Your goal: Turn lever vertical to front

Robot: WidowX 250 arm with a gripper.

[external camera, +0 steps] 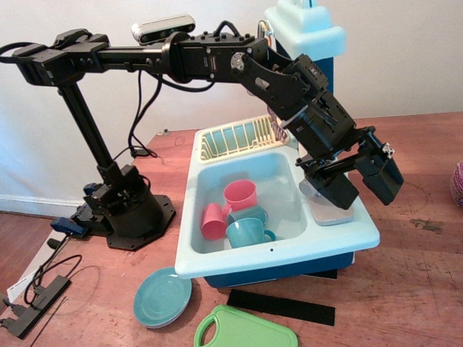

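My gripper (360,181) hangs over the right rim of the light blue toy sink (217,249), just above the flat grey tap base plate (331,215). Its two black fingers (338,189) stand apart, so it is open and holds nothing that I can see. A small rounded grey piece (309,189) juts out at the left of the near finger, above the plate. It may be the lever, but most of it is hidden behind the finger. The tap's column and spout are hidden behind the arm.
The sink basin holds two pink cups (241,195) and two teal cups (247,233). A yellow dish rack (239,137) sits behind it. A teal plate (162,296), a green cutting board (242,331) and a black strip (282,306) lie in front. The arm's base (126,210) stands at the left.
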